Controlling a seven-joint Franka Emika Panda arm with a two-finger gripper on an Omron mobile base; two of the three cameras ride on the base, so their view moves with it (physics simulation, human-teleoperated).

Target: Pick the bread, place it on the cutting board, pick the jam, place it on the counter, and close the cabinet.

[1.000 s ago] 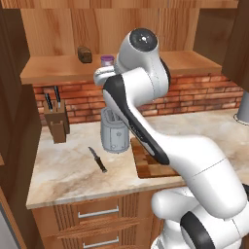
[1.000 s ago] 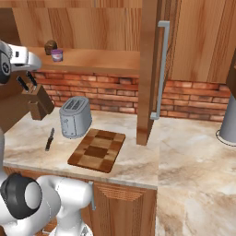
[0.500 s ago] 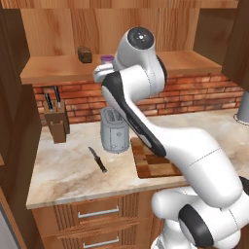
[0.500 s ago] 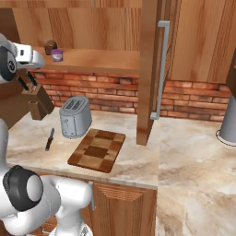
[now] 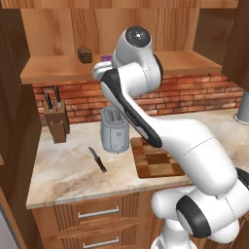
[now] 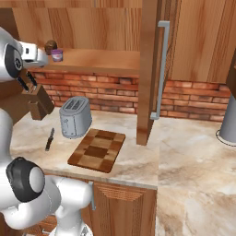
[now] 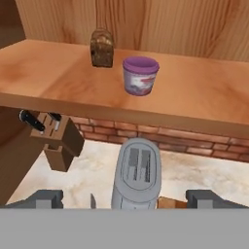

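A toaster [image 5: 115,130] is seen; a knife block [image 5: 57,124] is placed left of the toaster, and a knife [image 5: 97,160] lies in front of it.

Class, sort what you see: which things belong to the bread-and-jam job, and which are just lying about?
Belong to the job:
bread
jam
cutting board
counter
cabinet

Just lying about:
toaster
knife block
loose knife
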